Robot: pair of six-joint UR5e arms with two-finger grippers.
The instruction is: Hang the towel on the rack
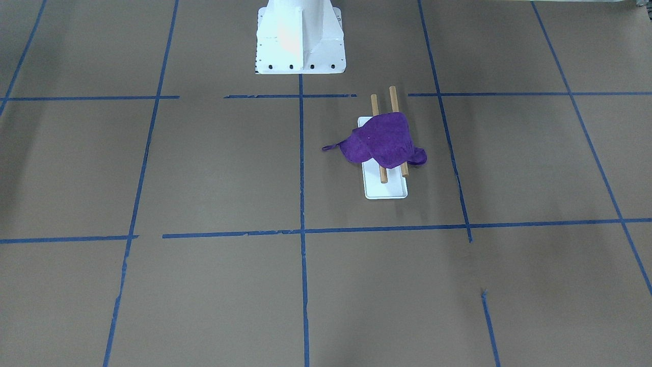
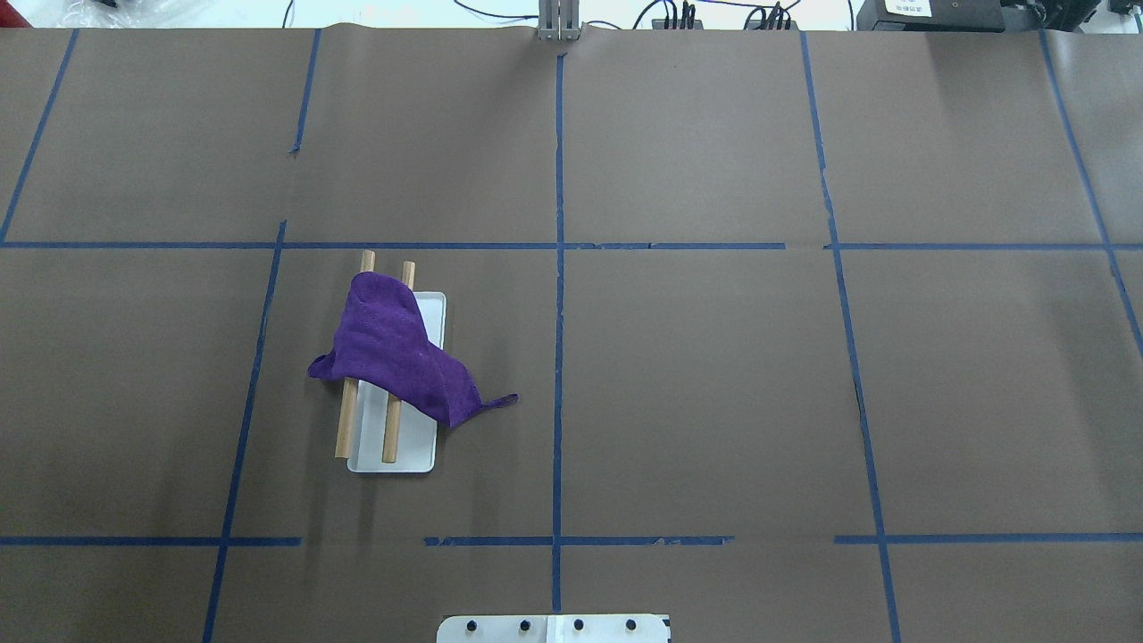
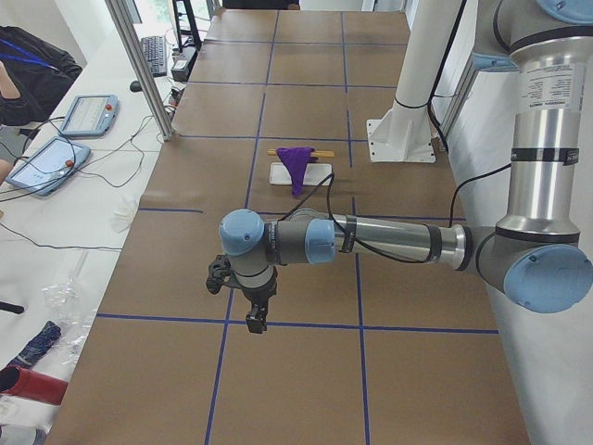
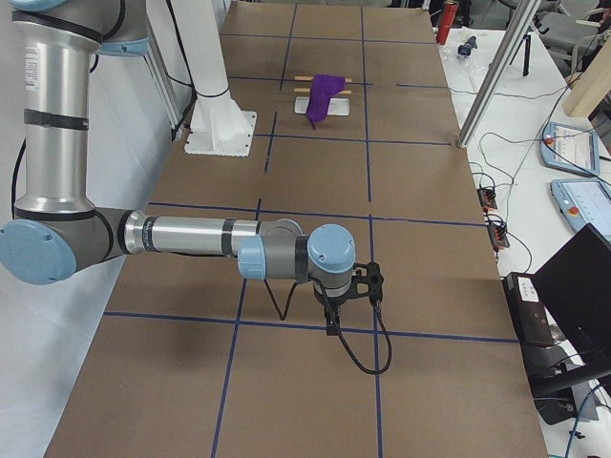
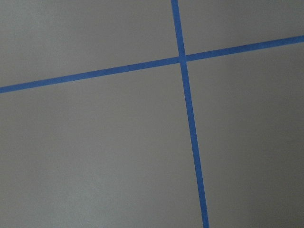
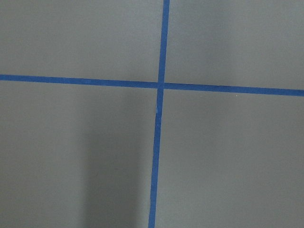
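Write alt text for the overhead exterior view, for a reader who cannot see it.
A purple towel lies draped diagonally over both wooden dowels of a small white-based rack, left of centre on a brown table gridded with blue tape. The towel's corner loop sticks out toward the middle line.

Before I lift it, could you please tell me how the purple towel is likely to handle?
The towel is probably floppy: it sags over both dowels of the rack. It likely slides off easily, lying skewed. Its loop sticks out and might snag.

No text, number or sign is legible — none.
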